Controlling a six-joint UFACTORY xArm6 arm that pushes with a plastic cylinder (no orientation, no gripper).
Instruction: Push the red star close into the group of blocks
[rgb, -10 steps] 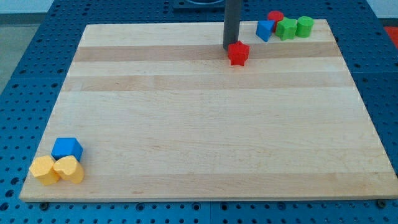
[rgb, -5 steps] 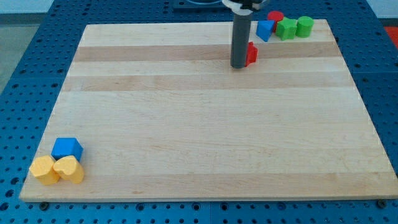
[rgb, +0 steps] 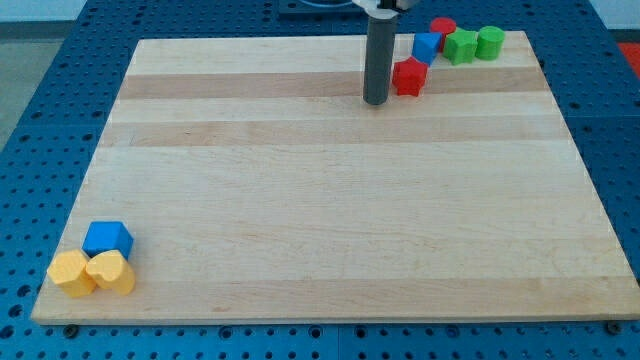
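The red star (rgb: 408, 77) lies near the view's top, just below and left of a blue block (rgb: 427, 47). That blue block belongs to a group at the top right with a red cylinder (rgb: 443, 27), a green block (rgb: 461, 46) and a green cylinder (rgb: 490, 42). My tip (rgb: 376, 101) rests on the board just left of the red star and slightly below it, with a small gap between them. The star sits very close to the blue block; I cannot tell if they touch.
A second group sits at the view's bottom left: a blue block (rgb: 107, 239), a yellow block (rgb: 71, 273) and a yellow heart (rgb: 111, 271). The wooden board (rgb: 330, 200) lies on a blue perforated table.
The red star has slid up and to the right toward the blue block. My tip moved from behind the star to its left side, then drew back slightly left.
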